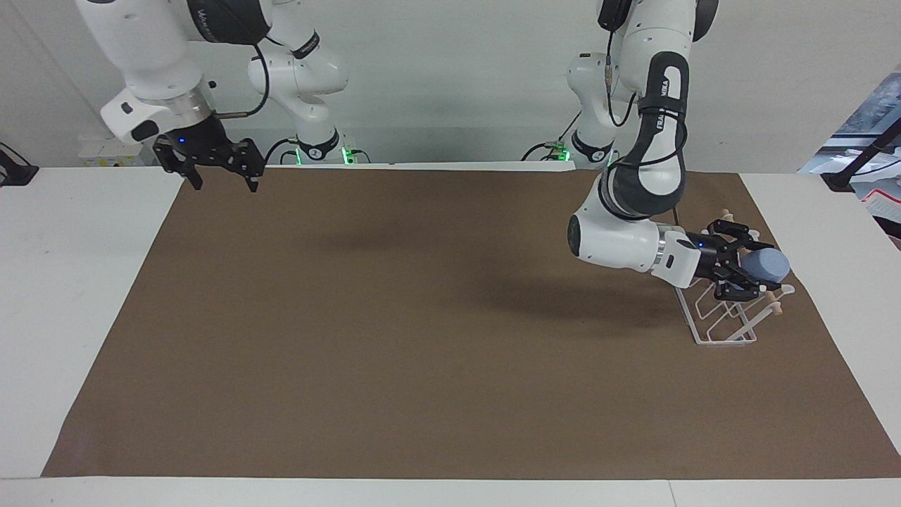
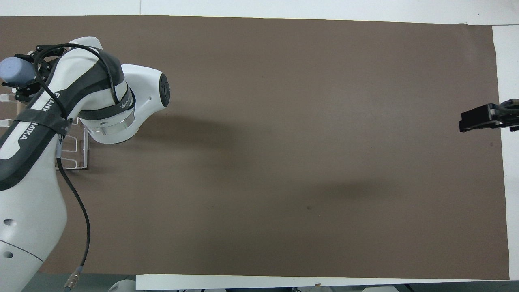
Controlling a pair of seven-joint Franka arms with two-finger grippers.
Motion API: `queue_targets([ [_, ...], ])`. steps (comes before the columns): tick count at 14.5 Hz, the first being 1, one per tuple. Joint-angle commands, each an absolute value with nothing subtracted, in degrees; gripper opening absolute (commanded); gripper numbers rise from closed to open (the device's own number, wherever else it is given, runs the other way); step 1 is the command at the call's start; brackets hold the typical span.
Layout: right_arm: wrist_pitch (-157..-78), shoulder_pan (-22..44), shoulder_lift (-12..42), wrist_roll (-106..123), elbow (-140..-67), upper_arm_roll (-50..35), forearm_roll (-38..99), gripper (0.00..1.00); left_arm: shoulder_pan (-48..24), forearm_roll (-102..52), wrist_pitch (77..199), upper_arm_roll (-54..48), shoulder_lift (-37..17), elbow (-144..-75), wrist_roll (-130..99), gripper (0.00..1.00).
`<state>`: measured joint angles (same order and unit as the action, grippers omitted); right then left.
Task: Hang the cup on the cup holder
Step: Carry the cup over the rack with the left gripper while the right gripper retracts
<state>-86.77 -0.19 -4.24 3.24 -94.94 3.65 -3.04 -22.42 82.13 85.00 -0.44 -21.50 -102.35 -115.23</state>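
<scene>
Cup [image 1: 766,265] clamped in left gripper [image 1: 747,270], held upside down over cup holder [image 1: 725,329] at left arm's end of brown mat [image 1: 422,338], above prongs and wooden dowel [image 1: 774,305]. Right gripper [image 1: 215,160] with fingers apart, moving over mat's side edge well apart from holder. Advisable: mouth aligned with one prong, slid down slowly, released only once seated.

The cup [image 1: 766,265] is plain light blue. The cup holder [image 1: 725,325] is white wire with a pale wooden dowel. A plain brown mat [image 1: 422,338] covers the white bench [image 1: 70,282]. Both arms are white and dark grey, with black grippers.
</scene>
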Motion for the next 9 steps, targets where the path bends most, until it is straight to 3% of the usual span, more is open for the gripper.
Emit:
queue_targets([
  [1, -84.0, -2.1, -3.2, 6.2, -93.6, 3.1, -3.9, 1.00, -21.3, 83.4, 83.7, -0.6, -23.1, -102.2, -118.7, 0.00],
  [6, -81.3, -1.1, -1.5, 6.3, -90.9, 3.7, -3.9, 1.00, -19.9, 83.2, 85.7, -0.9, -24.1, -104.2, -121.1, 0.00],
  [7, -80.5, 2.0, -1.5, 6.3, -90.9, 6.5, -4.0, 1.00, -20.0, 82.6, 86.7, -1.0, -24.2, -104.2, -120.9, 0.13],
  [8, -80.2, 4.8, -1.0, 6.3, -90.8, 9.2, -4.0, 1.00, -19.8, 80.7, 88.2, -1.0, -24.4, -103.4, -120.6, 0.60],
  [9, -80.2, 5.4, -0.8, 6.3, -90.7, 10.4, -3.7, 1.00, -19.0, 78.1, 90.3, -0.9, -25.0, -102.4, -120.3, 1.00],
])
